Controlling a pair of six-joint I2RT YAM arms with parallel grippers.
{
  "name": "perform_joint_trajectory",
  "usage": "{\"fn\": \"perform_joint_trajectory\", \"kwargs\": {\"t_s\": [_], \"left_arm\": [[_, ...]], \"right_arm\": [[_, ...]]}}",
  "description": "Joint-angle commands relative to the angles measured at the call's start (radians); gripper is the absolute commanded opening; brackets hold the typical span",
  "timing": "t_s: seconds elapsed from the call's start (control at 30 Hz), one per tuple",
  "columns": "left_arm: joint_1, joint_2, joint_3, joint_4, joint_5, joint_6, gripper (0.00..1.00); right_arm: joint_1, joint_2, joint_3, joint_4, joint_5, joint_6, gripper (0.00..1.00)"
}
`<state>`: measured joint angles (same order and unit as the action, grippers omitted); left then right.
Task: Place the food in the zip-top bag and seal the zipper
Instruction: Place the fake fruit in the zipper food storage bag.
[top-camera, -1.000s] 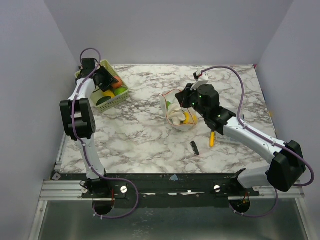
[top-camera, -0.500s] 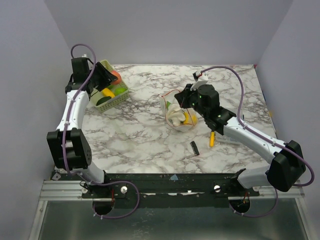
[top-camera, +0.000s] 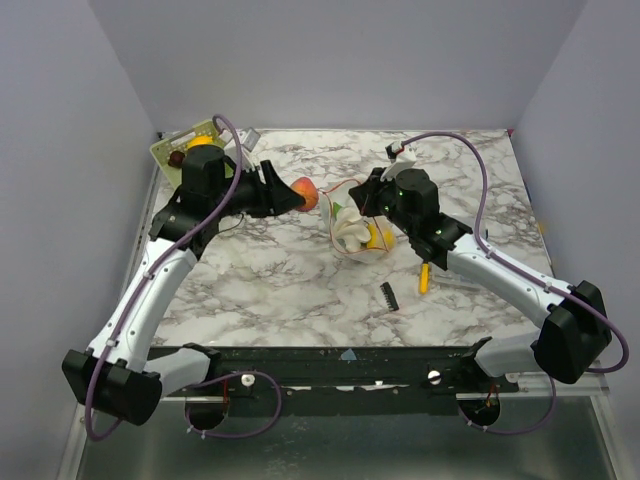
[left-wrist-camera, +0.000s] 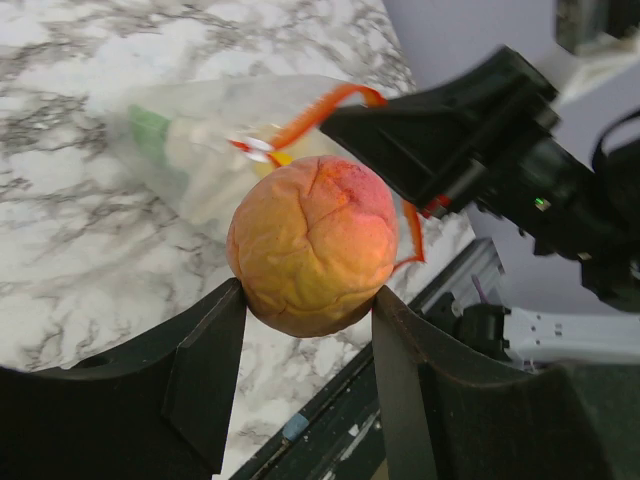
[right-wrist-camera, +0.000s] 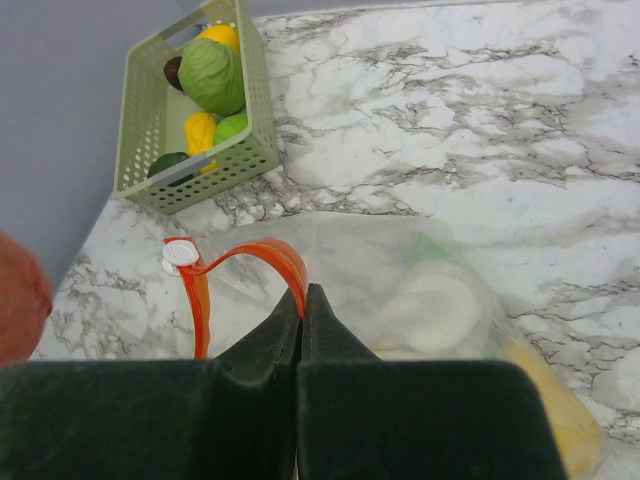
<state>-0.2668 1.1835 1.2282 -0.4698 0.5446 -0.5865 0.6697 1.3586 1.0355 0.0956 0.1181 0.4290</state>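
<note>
the left tool (left-wrist-camera: 305, 312) grasps a round orange-red toy peach (left-wrist-camera: 312, 240) just beside the clear floppy plastic bag (right-wrist-camera: 400, 262) (whitish and yellow food (top-camera: 352, 232) inside), near the desk's (top-camera: 290, 285) middle. the right tool (right-wrist-camera: 302, 312) is clenched on its red-orange zipper strip (right-wrist-camera: 268, 254).

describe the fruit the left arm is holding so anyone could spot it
On the marble table, find the clear zip-top bag near the middle. Just left of its mouth the left claw grips a round toy peach. It is orange-yellow with a red blush and the only food in a claw; the rest sits in the bag or the green basket.
</note>
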Motion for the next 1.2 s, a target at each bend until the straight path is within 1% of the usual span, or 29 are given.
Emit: {"fn": "perform_joint_trajectory", "kwargs": {"t_s": [0.0,0.23,0.37,0.63,0.7,0.77,0.8,0.83,0.87,0.97,1.07,1.17], "left_arm": [[-0.114,-0.057,-0.003,0.037,0.039,0.001,0.23],[-0.247,0.018,-0.023,0.094,0.025,-0.034,0.22],[-0.302,0.068,-0.018,0.111,0.004,-0.044,0.21],[-0.323,0.134,-0.018,0.103,-0.012,-0.055,0.2],[-0.327,0.149,-0.013,0.104,-0.001,-0.061,0.27],[-0.331,0.158,-0.01,0.103,-0.003,-0.063,0.39],[-0.333,0.159,-0.009,0.104,-0.008,-0.065,0.51],[-0.334,0.16,-0.009,0.103,-0.017,-0.066,0.59],[-0.334,0.16,-0.006,0.103,-0.026,-0.067,0.65],[-0.334,0.169,0.009,0.1,-0.031,-0.064,0.74],[-0.334,0.174,0.022,0.095,-0.028,-0.057,0.78],[-0.334,0.176,0.039,0.073,-0.047,-0.04,0.8]], "right_arm": [[0.004,-0.005,0.004,0.024,-0.015,0.004,0.01],[0.003,-0.018,0.003,0.023,0.0,0.001,0.0],[0.003,-0.017,0.002,0.024,0.009,-0.002,0.01],[0.004,-0.023,-0.004,0.032,0.018,-0.004,0.0],[0.004,-0.028,-0.008,0.032,0.02,-0.006,0.01],[0.003,-0.031,-0.015,0.032,0.017,-0.006,0.01],[0.002,-0.031,-0.014,0.032,0.013,-0.005,0.01],[0.002,-0.031,-0.016,0.032,0.009,-0.005,0.0],[0.004,-0.032,-0.018,0.033,0.008,-0.005,0.01],[0.004,-0.035,-0.022,0.034,0.014,-0.005,0.01],[0.003,-0.034,-0.026,0.038,0.016,-0.008,0.01],[0.003,-0.04,-0.029,0.038,0.024,-0.011,0.01]]}}
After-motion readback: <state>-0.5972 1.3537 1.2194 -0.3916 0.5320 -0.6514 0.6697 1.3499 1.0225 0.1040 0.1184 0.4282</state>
